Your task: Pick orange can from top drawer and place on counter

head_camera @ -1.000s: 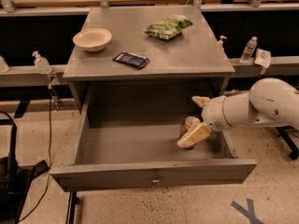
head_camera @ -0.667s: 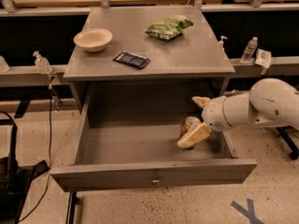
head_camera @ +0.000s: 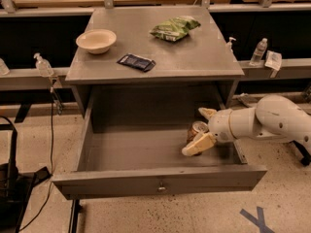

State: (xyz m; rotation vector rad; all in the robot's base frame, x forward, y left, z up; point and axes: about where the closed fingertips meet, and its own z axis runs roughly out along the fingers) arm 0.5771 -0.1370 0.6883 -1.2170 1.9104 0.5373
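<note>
While the orange can stands upright on the floor of the top drawer, near the right wall and toward the front, it is bracketed by the gripper, which is reached in from the right. The claw is seen released: one pale finger is held behind the can and the other in front of it, with the can between them and no clamping evident. Whether either finger touches the can cannot be told.

The grasping step is judged to be in hand, with nothing lifted yet. A closing of the fingers on the can's sides is called for next, then a straight lift clear of the drawer's front panel before the can is carried up to the counter.

On the counter a cream bowl, a dark flat packet and a green snack bag are laid, with bare surface left at the right front. No brand or lettering can be read on the can, the packet or the bag. A blue tape cross is marked on the floor.
</note>
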